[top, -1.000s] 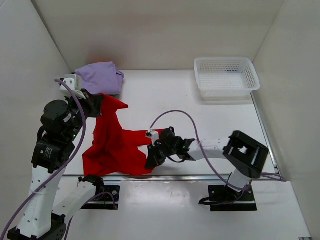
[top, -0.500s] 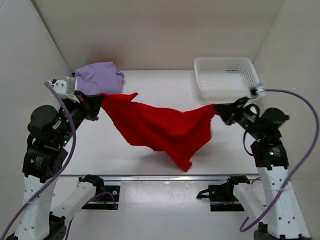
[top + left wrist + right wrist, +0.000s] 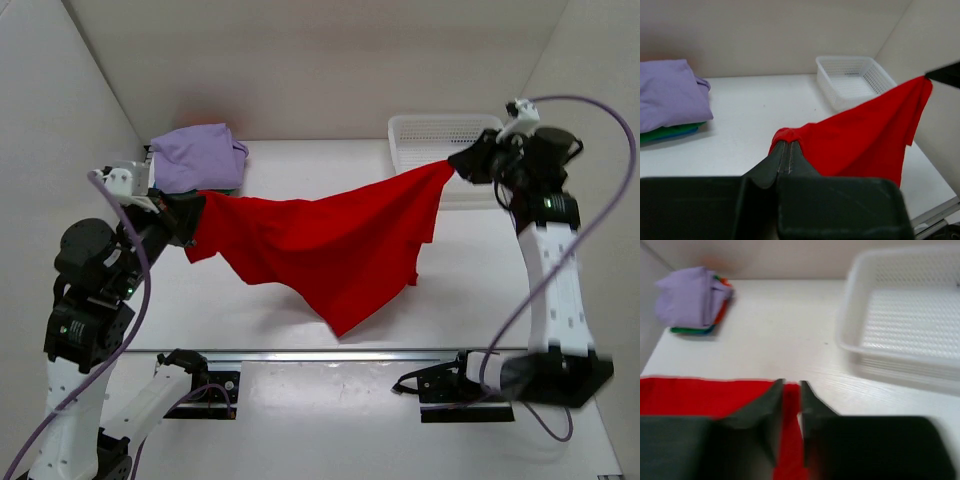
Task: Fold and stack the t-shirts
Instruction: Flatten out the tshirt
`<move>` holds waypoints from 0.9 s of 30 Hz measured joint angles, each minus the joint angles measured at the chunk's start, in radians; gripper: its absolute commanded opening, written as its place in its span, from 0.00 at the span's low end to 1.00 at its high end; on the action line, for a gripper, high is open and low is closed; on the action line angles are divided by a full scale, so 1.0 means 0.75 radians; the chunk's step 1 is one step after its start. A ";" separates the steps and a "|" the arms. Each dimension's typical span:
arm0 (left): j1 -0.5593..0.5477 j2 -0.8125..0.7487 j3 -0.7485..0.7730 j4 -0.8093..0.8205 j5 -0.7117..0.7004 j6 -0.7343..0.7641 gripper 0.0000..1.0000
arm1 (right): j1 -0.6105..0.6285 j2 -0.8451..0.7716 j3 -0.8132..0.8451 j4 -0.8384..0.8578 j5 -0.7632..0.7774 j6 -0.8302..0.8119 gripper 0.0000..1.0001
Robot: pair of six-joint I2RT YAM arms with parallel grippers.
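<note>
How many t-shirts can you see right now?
5: the red t-shirt stretched in the air between both arms, and a stack at the far left, lavender t-shirt over orange-red, green and blue t-shirts. More layers may be hidden.

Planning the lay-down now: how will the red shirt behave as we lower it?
Likely very floppy: the red t-shirt sags between the left gripper and right gripper, its lower corner dangling. Probably light, since two pinches carry it. It may bunch on landing.

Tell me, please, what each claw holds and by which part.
The red shirt: left claw pinches one edge, right claw the opposite corner.
</note>
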 measured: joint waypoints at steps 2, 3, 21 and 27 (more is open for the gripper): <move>0.000 0.017 -0.039 0.015 -0.002 0.003 0.00 | 0.008 0.238 0.153 -0.040 0.070 -0.034 0.37; 0.001 0.029 -0.061 0.023 -0.002 0.004 0.00 | 0.025 0.338 0.203 -0.049 0.126 -0.055 0.41; 0.009 0.024 -0.308 0.101 0.003 -0.002 0.00 | 1.425 -0.049 -0.968 0.234 0.502 0.156 0.53; 0.009 -0.001 -0.375 0.116 0.005 -0.025 0.00 | 1.592 0.150 -1.030 0.349 0.545 0.274 0.59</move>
